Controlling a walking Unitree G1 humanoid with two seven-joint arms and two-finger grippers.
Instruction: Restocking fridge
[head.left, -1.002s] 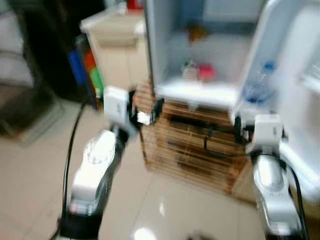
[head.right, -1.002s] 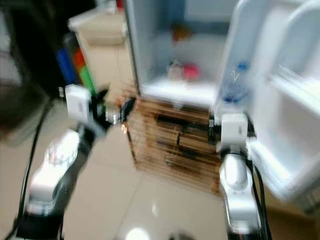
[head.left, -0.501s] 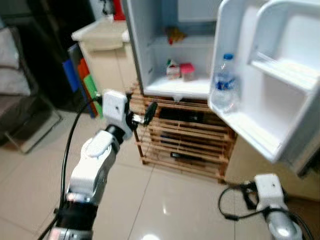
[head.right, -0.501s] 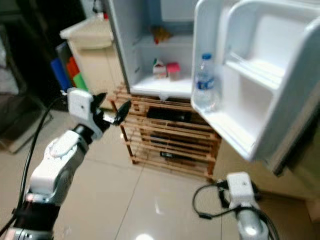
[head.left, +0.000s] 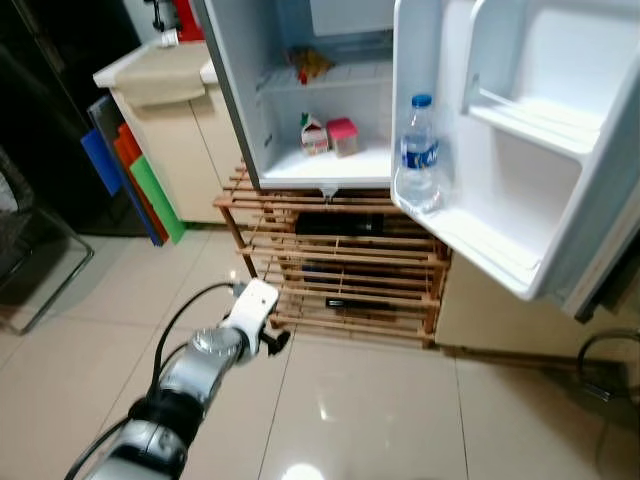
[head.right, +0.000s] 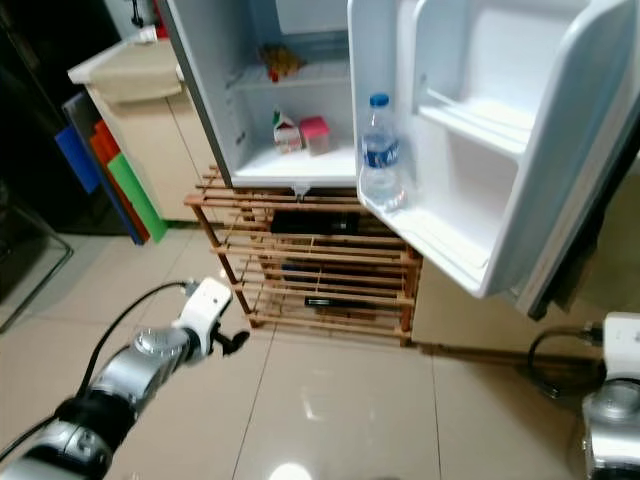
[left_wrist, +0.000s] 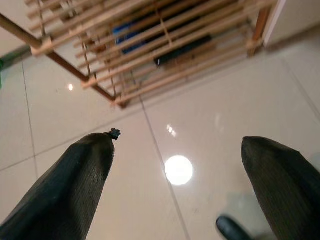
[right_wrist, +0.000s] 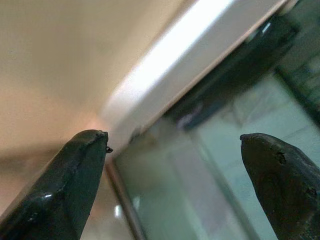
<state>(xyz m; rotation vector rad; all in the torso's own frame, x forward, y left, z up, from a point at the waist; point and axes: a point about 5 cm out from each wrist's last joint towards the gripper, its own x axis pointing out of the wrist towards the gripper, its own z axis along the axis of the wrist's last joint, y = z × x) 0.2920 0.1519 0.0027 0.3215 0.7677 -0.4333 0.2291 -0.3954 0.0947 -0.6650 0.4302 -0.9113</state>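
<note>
L gripper (left_wrist: 177, 187) low over floor, fingers apart, R gripper (right_wrist: 175, 185) spread

One water bottle (head.left: 420, 152), two cartons (head.left: 314, 136) (head.left: 343, 137), four boards (head.left: 133, 188), one rack (head.left: 340, 270).

Fridge (head.left: 240, 90) sits on a wooden rack (head.left: 340, 275), water bottle (head.left: 419, 152) in the open door's shelf on the right, two small cartons (head.left: 328, 136) inside, cabinet (head.left: 170, 120) to the left.
</note>
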